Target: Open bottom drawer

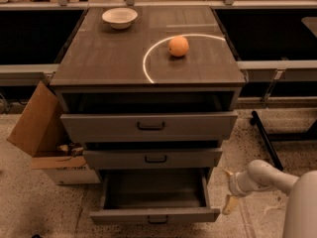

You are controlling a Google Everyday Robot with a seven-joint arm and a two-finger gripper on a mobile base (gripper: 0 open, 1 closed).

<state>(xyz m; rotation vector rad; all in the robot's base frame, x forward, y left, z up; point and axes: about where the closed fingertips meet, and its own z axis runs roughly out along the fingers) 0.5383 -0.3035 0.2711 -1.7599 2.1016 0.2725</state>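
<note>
Lowest in the frame, the bottom drawer (188, 215) stands out from the desk (106, 58), its slim grey front nearest the camera and its small dark handle (157, 220) at the centre of that front. The inside of the drawer shows as a dark tray with nothing visible in it.

Just to the right of the drawer's right corner, in the lower right of the frame, hangs the tool (227, 190). Its two pale yellowish fingers (228, 205) are spread apart, one above the other, and pinch nothing. The tool is close beside the drawer, clear of the handle; whether it touches the drawer's side cannot be told. Its white arm (267, 175) runs off to the right, towards the robot's pale body (303, 207) in the corner.

Above the bottom drawer sits the middle drawer (114, 158), out by a little, and above that the taller top drawer (99, 127), also partly out.

On the floor at the left, an open cardboard box (34, 125) leans beside the desk.

On the desk top an orange (178, 46) lies inside a bright white arc (148, 63), right of centre. Further back, at the upper left, stands a white bowl (119, 17), well apart from the orange.
</note>
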